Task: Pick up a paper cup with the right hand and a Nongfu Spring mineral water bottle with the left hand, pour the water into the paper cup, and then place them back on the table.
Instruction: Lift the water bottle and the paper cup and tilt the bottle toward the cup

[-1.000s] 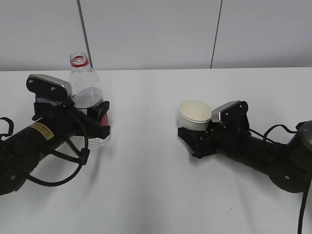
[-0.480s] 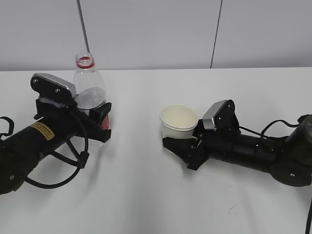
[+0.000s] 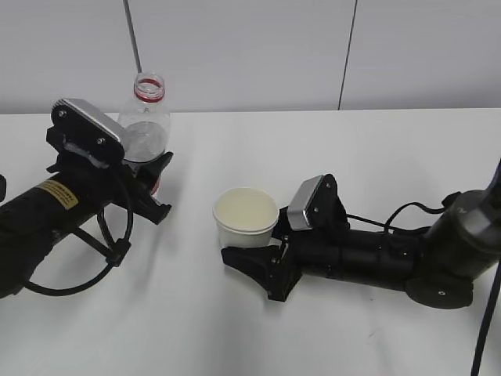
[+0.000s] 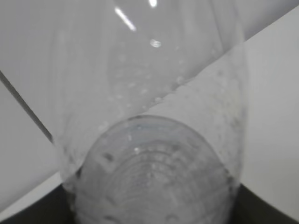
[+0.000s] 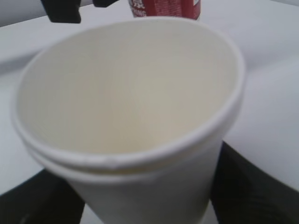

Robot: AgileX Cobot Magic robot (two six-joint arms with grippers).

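My left gripper (image 3: 149, 184) is shut on the clear Nongfu Spring bottle (image 3: 145, 129), which is lifted off the table, uncapped, with its red neck ring on top. In the left wrist view the bottle (image 4: 154, 140) fills the frame and hides the jaws. My right gripper (image 3: 254, 262) is shut on the cream-white paper cup (image 3: 246, 217), held upright near the table's middle, right of the bottle. In the right wrist view the cup (image 5: 131, 107) is empty, with the bottle's red label (image 5: 163, 7) just beyond its rim. Water in the bottle cannot be made out.
The white table (image 3: 235, 329) stretches under both arms. The left arm's looped black cables (image 3: 109, 251) hang at the left. A black cable (image 3: 489, 313) runs down at the right edge. A small dark scuff (image 3: 374, 334) marks the front of the table.
My left gripper has raised the bottle up. My right gripper has carried the cup leftward and nearer, toward the bottle.
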